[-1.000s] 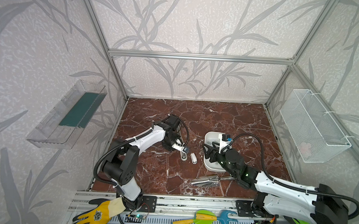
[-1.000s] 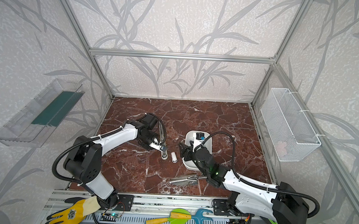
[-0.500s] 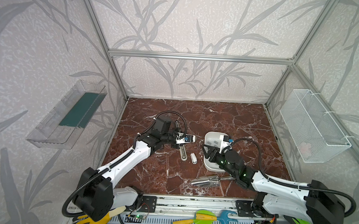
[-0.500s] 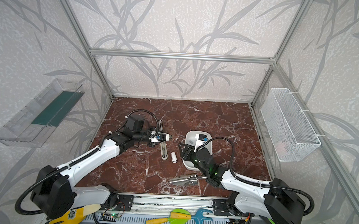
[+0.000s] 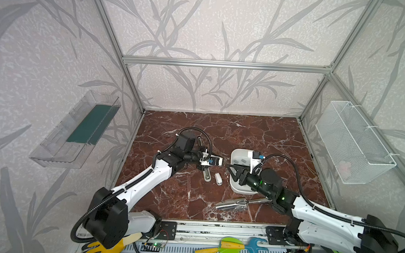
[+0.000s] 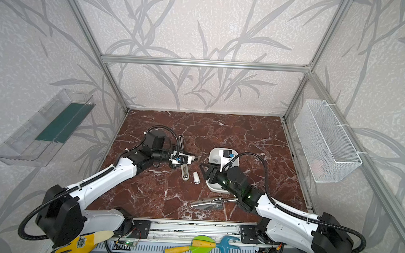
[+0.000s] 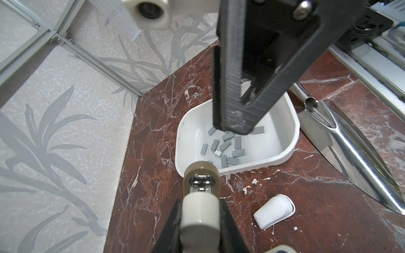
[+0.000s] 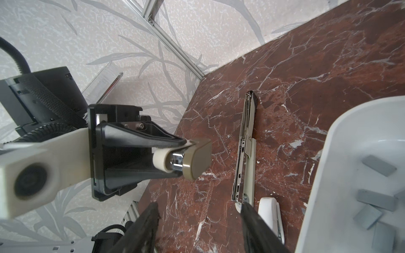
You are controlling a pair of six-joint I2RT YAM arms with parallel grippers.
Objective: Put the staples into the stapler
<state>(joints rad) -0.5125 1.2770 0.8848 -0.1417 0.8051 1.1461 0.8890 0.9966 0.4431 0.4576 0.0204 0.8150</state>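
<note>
**Left gripper** (image 7: 200, 219): pinched on the stapler (image 7: 200, 181). The cream body sat clamped between both fingers, with the tan nose and chrome mouth sticking out past the tips. I judged it lifted clear of the marble, nose aimed at the right gripper, the two apart.

**Right gripper** (image 8: 198, 204): fingers spread, nothing between them. It hung over the tray (image 7: 291, 131).

**Staples** (image 7: 225, 146): loose grey strips scattered on the tray floor, just below the right fingers. None was taken up.

**Opened stapler** (image 8: 245, 149): flat on the marble, beneath the left gripper. A white cap (image 8: 270, 210) lay just beside it.

**Scoop** (image 7: 350, 153): beside the tray, towards the right arm's base.

**Step in hand**, as I read it: bringing the two grippers together in the air, so the right could work on the held stapler.

**Next move**: I reckoned the right fingers had to move to the held stapler's nose and close on it. Strips that thin and flat could slip, or come up two together. I could not tell whether the held stapler's magazine was open, and it would have to be.
</note>
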